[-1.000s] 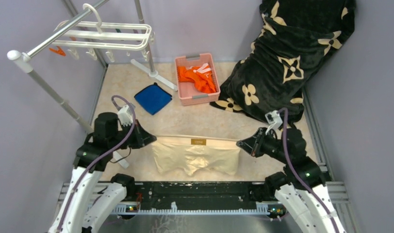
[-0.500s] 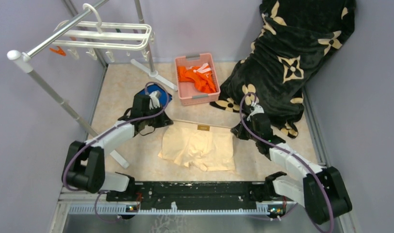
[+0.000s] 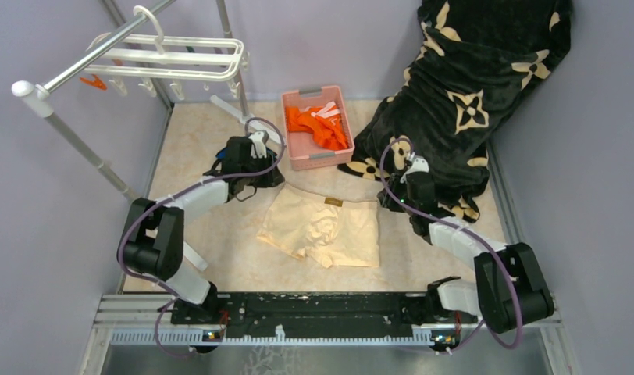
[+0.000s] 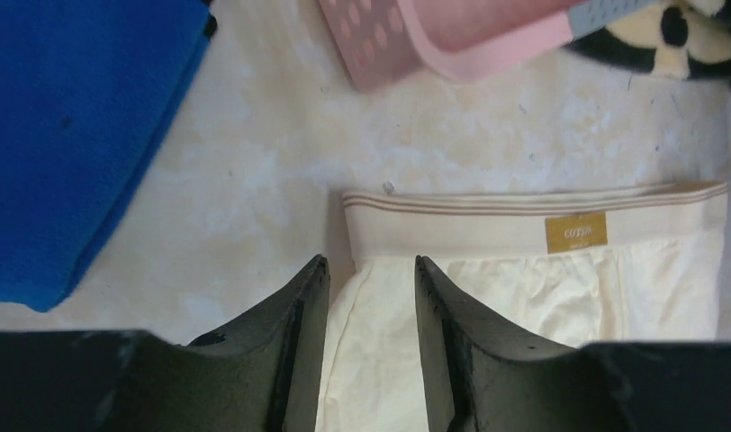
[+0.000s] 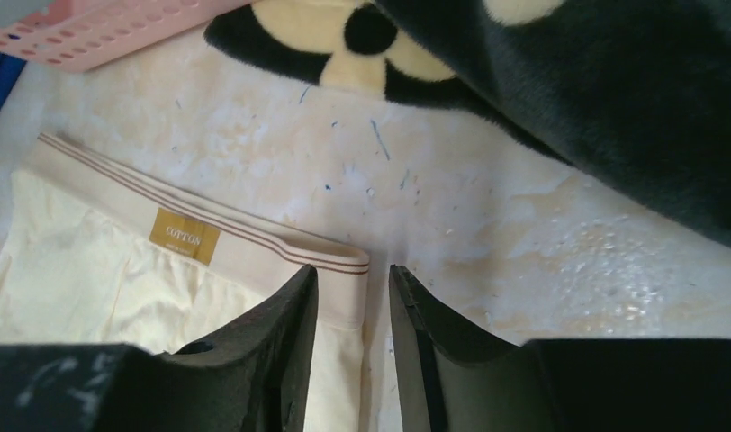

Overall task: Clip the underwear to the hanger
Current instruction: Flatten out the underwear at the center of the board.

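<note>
The pale peach underwear (image 3: 322, 226) lies flat on the table, waistband with its gold label (image 3: 329, 201) at the far side. My left gripper (image 3: 272, 181) is open just above the waistband's left corner; in the left wrist view the underwear (image 4: 524, 211) lies under the open jaws of the left gripper (image 4: 368, 263). My right gripper (image 3: 385, 205) is open at the right corner; in the right wrist view the right gripper (image 5: 353, 272) straddles the edge of the underwear (image 5: 119, 270). The white hanger (image 3: 173, 58) hangs on the rack pole at the far left.
A pink basket (image 3: 315, 125) with orange clothes stands behind the underwear. A blue folded cloth (image 4: 65, 135) lies under my left arm. A black flowered blanket (image 3: 470, 86) fills the far right. The grey rack pole (image 3: 80, 141) slants along the left.
Both arms carried the stretched underwear from the near edge to the table's middle. The waistband is now slack on the table and both sets of jaws stand open over its corners.
</note>
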Tool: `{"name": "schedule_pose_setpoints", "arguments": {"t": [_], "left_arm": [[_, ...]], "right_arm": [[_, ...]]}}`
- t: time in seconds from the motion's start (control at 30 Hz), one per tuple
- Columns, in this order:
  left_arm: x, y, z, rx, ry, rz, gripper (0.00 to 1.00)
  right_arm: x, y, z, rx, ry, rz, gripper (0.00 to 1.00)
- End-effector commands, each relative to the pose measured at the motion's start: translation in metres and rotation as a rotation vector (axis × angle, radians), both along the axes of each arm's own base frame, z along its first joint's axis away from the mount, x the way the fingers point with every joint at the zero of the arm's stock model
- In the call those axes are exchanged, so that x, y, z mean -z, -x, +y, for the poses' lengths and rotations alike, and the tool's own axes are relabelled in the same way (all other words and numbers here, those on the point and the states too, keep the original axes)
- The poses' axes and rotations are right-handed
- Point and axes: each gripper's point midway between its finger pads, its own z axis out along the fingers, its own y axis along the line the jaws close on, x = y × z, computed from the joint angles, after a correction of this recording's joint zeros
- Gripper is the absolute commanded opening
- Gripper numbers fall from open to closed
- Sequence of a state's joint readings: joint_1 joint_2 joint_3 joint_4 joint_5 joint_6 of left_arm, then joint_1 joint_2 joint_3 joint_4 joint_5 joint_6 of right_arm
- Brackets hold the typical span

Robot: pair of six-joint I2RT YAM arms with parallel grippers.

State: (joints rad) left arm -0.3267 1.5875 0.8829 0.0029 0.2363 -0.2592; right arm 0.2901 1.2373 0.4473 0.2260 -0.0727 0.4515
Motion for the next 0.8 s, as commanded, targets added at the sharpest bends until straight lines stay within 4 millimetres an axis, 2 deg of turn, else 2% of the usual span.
{"name": "schedule_pose_setpoints", "arguments": {"t": [0.0,0.07,0.13,0.33,0.5,0.57,0.63,0.77], "left_arm": [[-0.035,-0.025,0.006,-0.022,-0.030,-0.113,0.49],[-0.040,-0.020,0.005,-0.012,-0.014,-0.107,0.54],[-0.037,-0.006,0.000,0.016,0.018,-0.066,0.57],[0.001,0.060,0.000,-0.012,0.077,0.098,0.62],[-0.001,0.105,-0.028,0.066,0.081,0.053,0.62],[-0.006,0.119,-0.045,0.131,0.085,0.016,0.62],[-0.005,0.127,-0.052,0.167,0.091,0.008,0.62],[0.019,0.141,-0.043,0.143,0.059,0.068,0.62]], "right_arm": [[-0.039,-0.016,-0.018,0.068,0.053,-0.097,0.39],[-0.042,-0.011,-0.023,0.079,0.069,-0.082,0.43],[-0.043,-0.005,-0.024,0.079,0.073,-0.057,0.45],[-0.037,0.030,-0.017,0.024,0.017,0.025,0.48],[-0.029,0.059,-0.005,-0.049,-0.051,0.079,0.49],[-0.025,0.069,-0.002,-0.075,-0.072,0.089,0.50],[-0.022,0.074,-0.001,-0.082,-0.080,0.089,0.50],[-0.016,0.081,0.000,-0.096,-0.088,0.100,0.51]]}}
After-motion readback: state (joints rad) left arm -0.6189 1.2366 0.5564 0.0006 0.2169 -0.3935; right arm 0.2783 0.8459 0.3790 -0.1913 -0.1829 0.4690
